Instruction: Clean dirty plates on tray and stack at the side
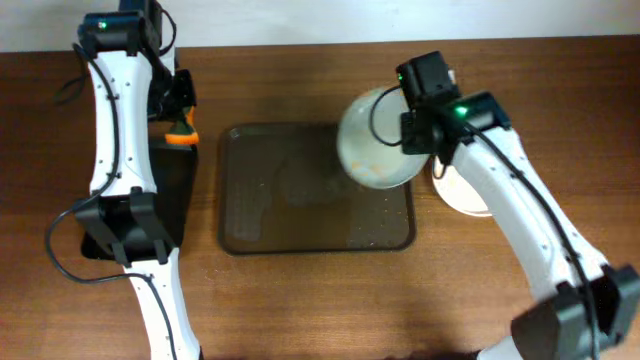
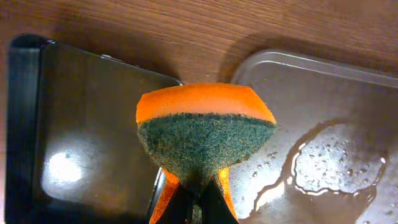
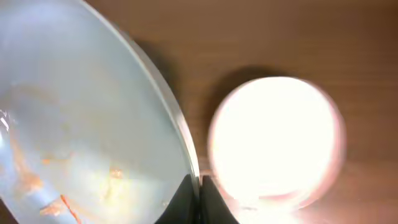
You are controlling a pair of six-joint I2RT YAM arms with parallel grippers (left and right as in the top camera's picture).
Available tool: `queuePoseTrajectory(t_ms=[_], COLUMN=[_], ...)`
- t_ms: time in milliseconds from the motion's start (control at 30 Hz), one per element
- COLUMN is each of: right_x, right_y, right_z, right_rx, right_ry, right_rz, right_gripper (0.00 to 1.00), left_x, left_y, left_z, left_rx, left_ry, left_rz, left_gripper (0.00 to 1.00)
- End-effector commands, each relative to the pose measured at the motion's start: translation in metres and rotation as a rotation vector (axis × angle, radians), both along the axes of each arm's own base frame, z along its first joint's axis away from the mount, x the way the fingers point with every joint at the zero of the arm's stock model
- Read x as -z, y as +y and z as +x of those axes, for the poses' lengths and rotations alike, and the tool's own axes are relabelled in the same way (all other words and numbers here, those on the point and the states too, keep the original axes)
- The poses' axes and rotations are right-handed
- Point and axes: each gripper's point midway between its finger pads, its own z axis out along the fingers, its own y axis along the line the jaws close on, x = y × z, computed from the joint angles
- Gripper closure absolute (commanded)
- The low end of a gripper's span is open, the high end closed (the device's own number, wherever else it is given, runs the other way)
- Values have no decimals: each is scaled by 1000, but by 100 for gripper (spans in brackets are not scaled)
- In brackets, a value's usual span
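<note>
Above the right edge of the tray [image 1: 250, 200], the right gripper [image 3: 199, 190] pinches a sauce-streaked plate [image 1: 370, 150] by its rim, which could slip once the left gripper [image 2: 199, 202] presses its clamped sponge [image 2: 205, 134] against it.

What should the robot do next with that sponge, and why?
Probably swing the sponge, pinched in the left fingers, across to the plate that the right fingers hold by its rim over the brown tray. Orange sauce streaks show on the plate, and the sponge is well apart from it.
</note>
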Motion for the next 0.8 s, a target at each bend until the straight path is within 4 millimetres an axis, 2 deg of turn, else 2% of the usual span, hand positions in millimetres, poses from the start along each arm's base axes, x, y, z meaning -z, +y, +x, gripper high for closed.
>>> queuePoseTrajectory(t_ms=[0, 67, 133, 200, 300, 333, 433, 500, 533, 567, 600, 667, 733, 767], right_x=[-43, -31, -7, 32, 105, 118, 121, 117, 117, 121, 130, 146, 160, 170], right_y=[-43, -28, -7, 21, 59, 69, 87, 102, 103, 98, 82, 63, 63, 68], right_z=[0, -2, -6, -16, -28, -32, -26, -15, -8, -4, 3, 7, 5, 0], right_rx=[158, 223, 266, 293, 331, 313, 112, -133, -220, -235, -232, -206, -200, -205], right_ry=[-145, -162, -141, -82, 24, 59, 90, 101, 105, 111, 133, 180, 229, 264], right_rz=[-188, -124, -59, 40, 212, 264, 284, 303, 337, 346, 356, 420, 482, 502], right_gripper=[96, 96, 96, 96, 96, 96, 39, 23, 22, 22, 21, 22, 29, 36], left_x=[-7, -7, -7, -7, -7, -7, -7, -7, -7, -7, -7, -5, 1, 6], left_y=[8, 7, 7, 7, 7, 7, 7, 6, 1, -4, -13, -33, -49, -57], left_z=[2, 3, 3, 3, 3, 3, 4, 4, 5, 5, 6, 10, 13, 13], left_rx=[-28, -75, -100, -112, -112, -112, -112, -108, -98, -89, -69, -25, 8, 25], left_ry=[-23, -28, -28, -29, -29, -29, -30, -32, -33, -34, -37, -46, -50, -43], left_rz=[18, 10, 6, 4, 4, 4, 4, 1, 1, 1, 0, 0, -1, -1], left_gripper=[100, 100, 100, 100, 100, 100, 100, 100, 100, 100, 100, 100, 100, 100])
